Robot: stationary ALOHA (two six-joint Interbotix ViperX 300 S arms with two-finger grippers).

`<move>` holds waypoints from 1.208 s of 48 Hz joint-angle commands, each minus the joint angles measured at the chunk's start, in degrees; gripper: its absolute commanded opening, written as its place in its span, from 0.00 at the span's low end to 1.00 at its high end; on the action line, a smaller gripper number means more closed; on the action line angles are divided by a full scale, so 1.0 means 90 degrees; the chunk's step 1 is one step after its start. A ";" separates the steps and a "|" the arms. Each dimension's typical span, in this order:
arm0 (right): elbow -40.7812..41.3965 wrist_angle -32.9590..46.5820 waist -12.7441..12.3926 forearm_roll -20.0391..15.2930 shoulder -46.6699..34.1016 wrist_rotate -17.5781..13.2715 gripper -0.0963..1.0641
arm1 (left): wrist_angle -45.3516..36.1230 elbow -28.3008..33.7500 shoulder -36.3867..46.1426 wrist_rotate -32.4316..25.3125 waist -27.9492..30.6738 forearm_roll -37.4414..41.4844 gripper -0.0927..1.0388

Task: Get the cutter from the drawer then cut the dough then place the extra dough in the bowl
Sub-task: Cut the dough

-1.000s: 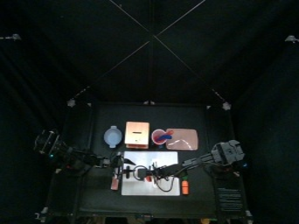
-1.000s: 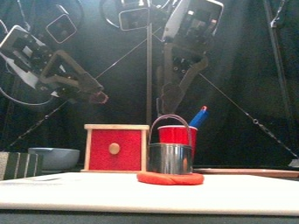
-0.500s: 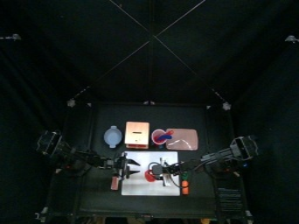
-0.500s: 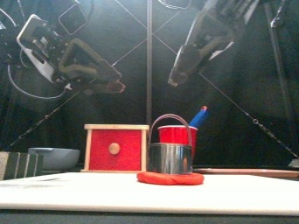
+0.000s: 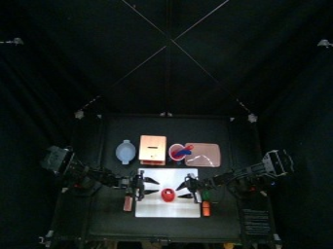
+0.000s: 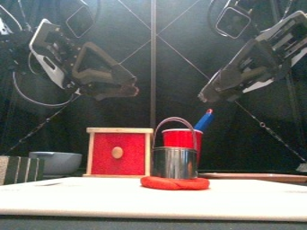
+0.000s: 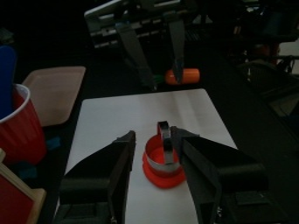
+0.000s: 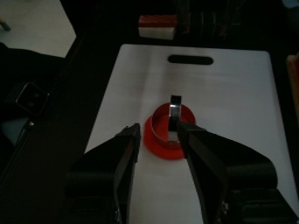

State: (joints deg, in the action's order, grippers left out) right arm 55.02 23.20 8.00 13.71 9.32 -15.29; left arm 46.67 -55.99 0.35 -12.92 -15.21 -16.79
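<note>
The round metal cutter [image 6: 175, 162] stands pressed on the flat red dough [image 6: 174, 182], on the white cutting board [image 5: 155, 207]. Both wrist views look down on the pair: cutter [image 7: 166, 143] on dough [image 7: 163, 168], and cutter [image 8: 176, 117] on dough [image 8: 166, 145]. My left gripper [image 6: 120, 90] hangs open, above and left of the cutter. My right gripper [image 6: 206, 95] hangs open, above and right of it. Neither touches anything. In the top view the left gripper [image 5: 140, 183] and right gripper [image 5: 193, 185] flank the dough [image 5: 168, 194].
Behind the board stand the blue-grey bowl [image 5: 125, 151], the wooden box [image 5: 152, 149] with its red drawer front [image 6: 118, 151], the red cup [image 6: 181, 137] holding the knives, and the pink tray [image 5: 208, 154]. A small orange thing [image 5: 204, 206] lies at the board's right edge.
My right gripper has let go of the cutter and pulled back up and to the right. The left gripper has swung in toward the middle. The cutter stays on the dough.
</note>
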 commanded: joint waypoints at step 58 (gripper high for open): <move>0.0186 0.3369 0.0977 -0.3691 -0.1836 0.2588 0.75 | 0.0547 0.0869 -0.1543 0.0010 -0.0254 -0.0293 0.77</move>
State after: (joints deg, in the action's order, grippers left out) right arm 57.39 53.00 18.02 -20.39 -7.73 8.17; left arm 51.94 -49.48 -13.80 -12.83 -17.58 -19.07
